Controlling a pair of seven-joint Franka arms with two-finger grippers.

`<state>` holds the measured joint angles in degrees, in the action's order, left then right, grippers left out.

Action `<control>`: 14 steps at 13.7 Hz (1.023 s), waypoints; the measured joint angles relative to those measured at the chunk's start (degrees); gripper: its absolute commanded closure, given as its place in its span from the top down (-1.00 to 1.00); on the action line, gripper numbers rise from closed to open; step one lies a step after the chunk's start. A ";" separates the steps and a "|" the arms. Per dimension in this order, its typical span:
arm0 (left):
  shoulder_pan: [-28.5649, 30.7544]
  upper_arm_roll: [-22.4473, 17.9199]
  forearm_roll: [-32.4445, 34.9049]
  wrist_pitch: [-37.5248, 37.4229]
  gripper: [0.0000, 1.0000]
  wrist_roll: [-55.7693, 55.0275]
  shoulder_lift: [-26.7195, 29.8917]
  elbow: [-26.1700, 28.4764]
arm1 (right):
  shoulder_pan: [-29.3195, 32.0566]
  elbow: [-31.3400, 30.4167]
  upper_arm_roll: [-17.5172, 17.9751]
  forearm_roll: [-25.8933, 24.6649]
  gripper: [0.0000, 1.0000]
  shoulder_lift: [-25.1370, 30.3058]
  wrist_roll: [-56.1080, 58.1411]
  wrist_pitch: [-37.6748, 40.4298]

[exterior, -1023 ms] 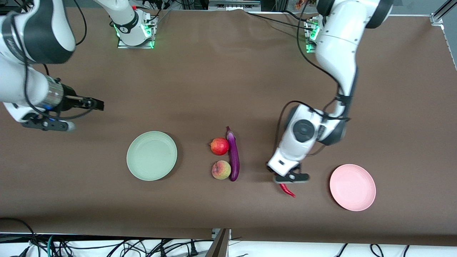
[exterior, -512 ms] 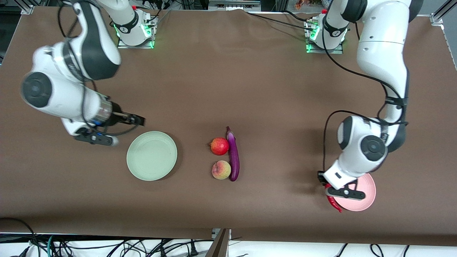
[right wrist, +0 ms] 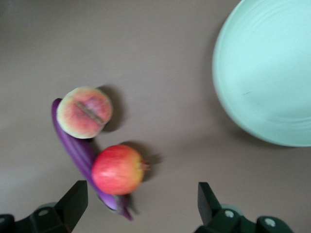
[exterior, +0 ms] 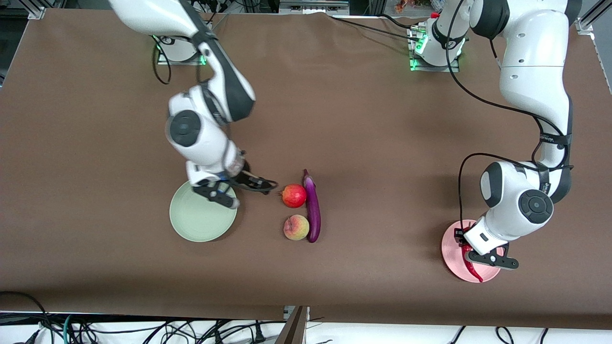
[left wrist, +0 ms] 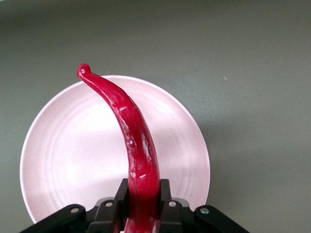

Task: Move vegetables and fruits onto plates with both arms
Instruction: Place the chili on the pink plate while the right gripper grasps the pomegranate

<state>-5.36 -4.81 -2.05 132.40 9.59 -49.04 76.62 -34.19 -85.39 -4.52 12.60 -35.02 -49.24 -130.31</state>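
Left gripper (left wrist: pixel 141 204): mine, pinching the red chili pepper (left wrist: pixel 129 131) at its thick end, held over the pink plate (exterior: pixel 452 246)
Chili handling: I judge it light, glossy and a bit slick; a hold near the stem end leaves the curved tip free to hang
Right gripper (exterior: pixel 260 184): mine, fingers spread wide with nothing between them, well above the counter (exterior: pixel 363 119) between the mint green plate (exterior: pixel 196 224) and the pomegranate (exterior: pixel 294 196)
Pomegranate: round, firm, likely to roll; I would take it across its widest middle
Peach (exterior: pixel 296 227): nearer the front camera than the pomegranate, softer, bruises easily
Eggplant (exterior: pixel 312 210): lies touching both fruits, long and smooth; grip mid-length
Writing: small lettering on my left arm's link, too small to read
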 measured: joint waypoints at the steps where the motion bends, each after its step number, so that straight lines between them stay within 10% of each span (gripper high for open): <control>1: -0.01 0.23 0.00 0.02 -0.76 0.00 -0.34 0.01 | -1.38 0.69 0.01 0.00 1.00 -1.82 -1.94 -2.30; 2: -0.02 0.41 0.00 0.02 -0.43 0.00 -0.65 0.03 | -2.62 1.19 0.01 0.00 1.00 -3.45 -3.38 -4.48; 4: 0.05 0.41 0.00 0.04 0.89 0.00 -1.22 0.04 | -5.02 1.70 -0.01 0.00 1.00 -6.13 -5.59 -8.72; 14: -0.90 1.99 -3.35 0.30 1.00 -1.54 -1.63 -1.87 | -7.98 2.17 -0.75 -2.33 1.00 -12.00 -7.07 -13.18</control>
<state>-6.26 -2.82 -5.39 132.71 8.05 -50.68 74.75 -42.18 -83.22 -5.27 10.28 -47.01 -56.31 -143.49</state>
